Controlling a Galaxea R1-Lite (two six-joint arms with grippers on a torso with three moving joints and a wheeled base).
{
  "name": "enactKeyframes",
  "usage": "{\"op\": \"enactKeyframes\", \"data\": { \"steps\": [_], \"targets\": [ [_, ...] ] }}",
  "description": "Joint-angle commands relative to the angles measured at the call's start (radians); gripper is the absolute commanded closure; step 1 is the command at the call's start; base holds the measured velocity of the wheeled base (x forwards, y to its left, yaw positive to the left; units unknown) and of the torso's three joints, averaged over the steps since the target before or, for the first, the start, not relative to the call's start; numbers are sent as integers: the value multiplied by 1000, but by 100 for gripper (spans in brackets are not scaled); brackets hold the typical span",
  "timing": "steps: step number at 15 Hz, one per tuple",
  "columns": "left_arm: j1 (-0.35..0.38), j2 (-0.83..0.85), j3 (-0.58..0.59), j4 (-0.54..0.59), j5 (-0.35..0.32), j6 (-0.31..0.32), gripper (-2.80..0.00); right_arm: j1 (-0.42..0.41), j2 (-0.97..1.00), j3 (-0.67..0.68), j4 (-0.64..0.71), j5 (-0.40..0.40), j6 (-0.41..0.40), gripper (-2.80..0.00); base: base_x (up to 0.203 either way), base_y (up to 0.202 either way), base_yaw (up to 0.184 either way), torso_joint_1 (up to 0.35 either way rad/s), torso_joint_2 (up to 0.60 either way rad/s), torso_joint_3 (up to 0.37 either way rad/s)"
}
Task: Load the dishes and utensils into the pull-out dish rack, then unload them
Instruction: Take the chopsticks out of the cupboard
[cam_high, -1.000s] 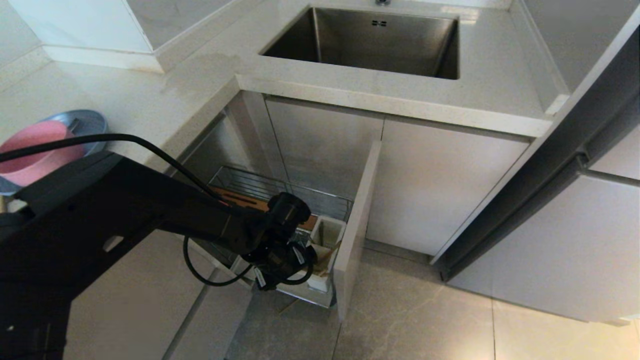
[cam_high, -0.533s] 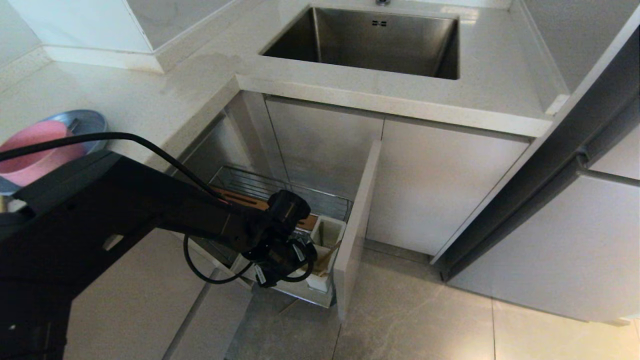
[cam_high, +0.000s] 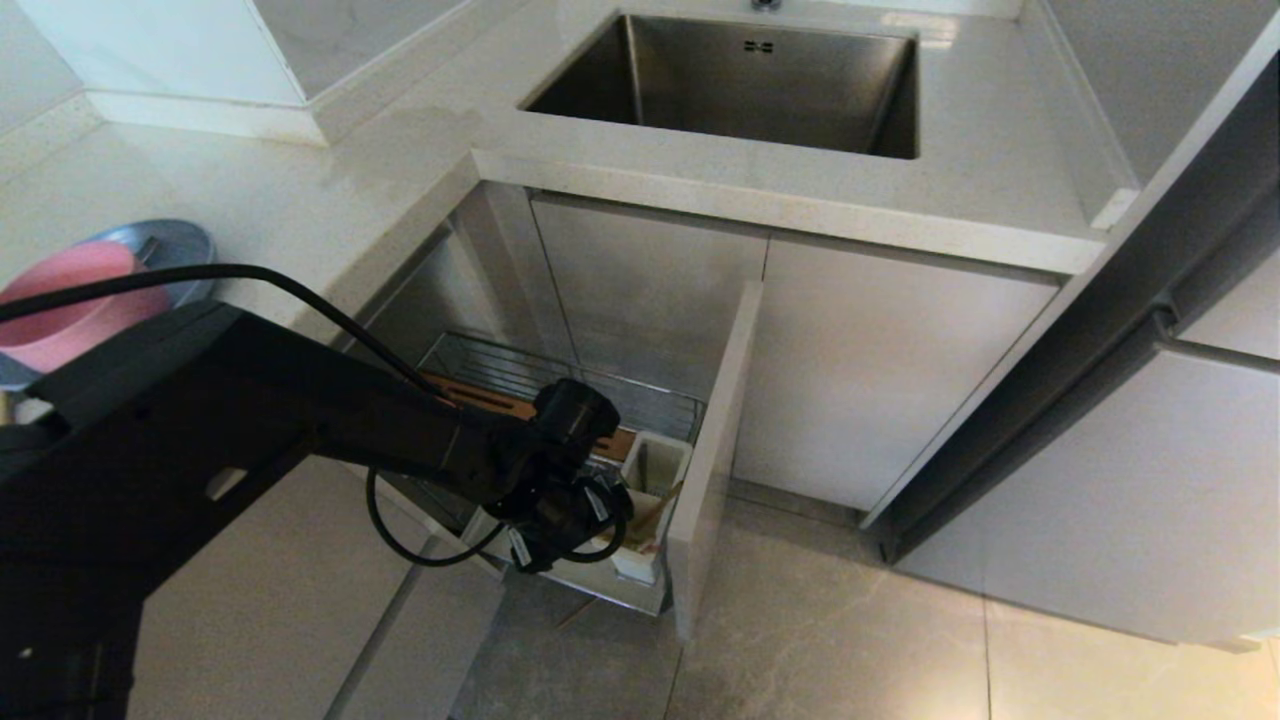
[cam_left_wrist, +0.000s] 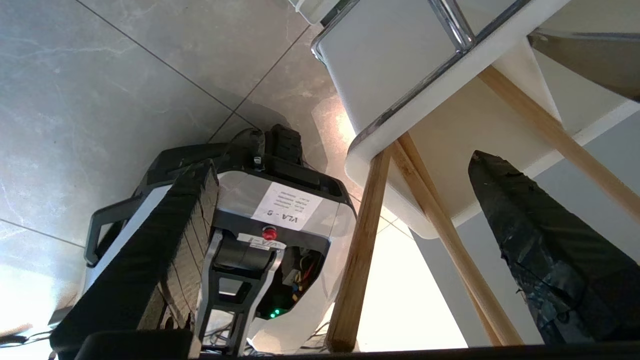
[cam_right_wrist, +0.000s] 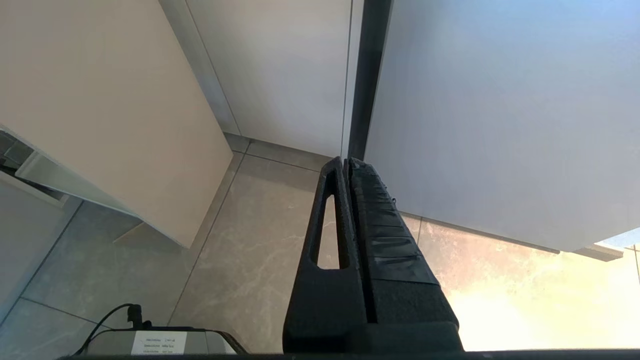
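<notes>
The robot's left arm reaches down from the counter's level into the pull-out dish rack, drawn out of the cabinet under the left counter, its left gripper hanging at the rack's front corner beside the white utensil cup. In the left wrist view the left gripper stands wide apart, one black finger on either side of the pair of light wooden chopsticks, which lean out over the cup's rounded rim; neither finger touches the sticks, and clear space shows on both sides of them. The rack's beige front panel stands on edge just right of the cup, closing that side, while grey floor tile lies open beyond it. A slotted brown wooden strip runs across the wire basket behind the wrist. On the counter at far left, well apart from the rack, the pink bowl sits on the light-blue plate, partly hidden by the arm. The right gripper, fingers pressed together and holding nothing, hangs low beside the cabinet fronts above the floor.
</notes>
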Motion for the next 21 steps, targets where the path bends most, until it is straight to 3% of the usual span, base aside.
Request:
{"op": "enactKeyframes", "data": {
  "steps": [1,8,9,11,21],
  "targets": [
    [1,1,-1,3,3,-6,-280,0,0,8,0,0,0,0,0,0,0,0,0,0],
    [1,2,-5,3,3,-5,-280,0,0,8,0,0,0,0,0,0,0,0,0,0],
    [1,-1,-4,3,6,-5,0,0,0,9,0,0,0,0,0,0,0,0,0,0],
    [0,-5,-7,3,55,-6,0,0,0,8,0,0,0,0,0,0,0,0,0,0],
    [-3,-8,-7,4,59,-5,0,0,0,8,0,0,0,0,0,0,0,0,0,0]
  ]
}}
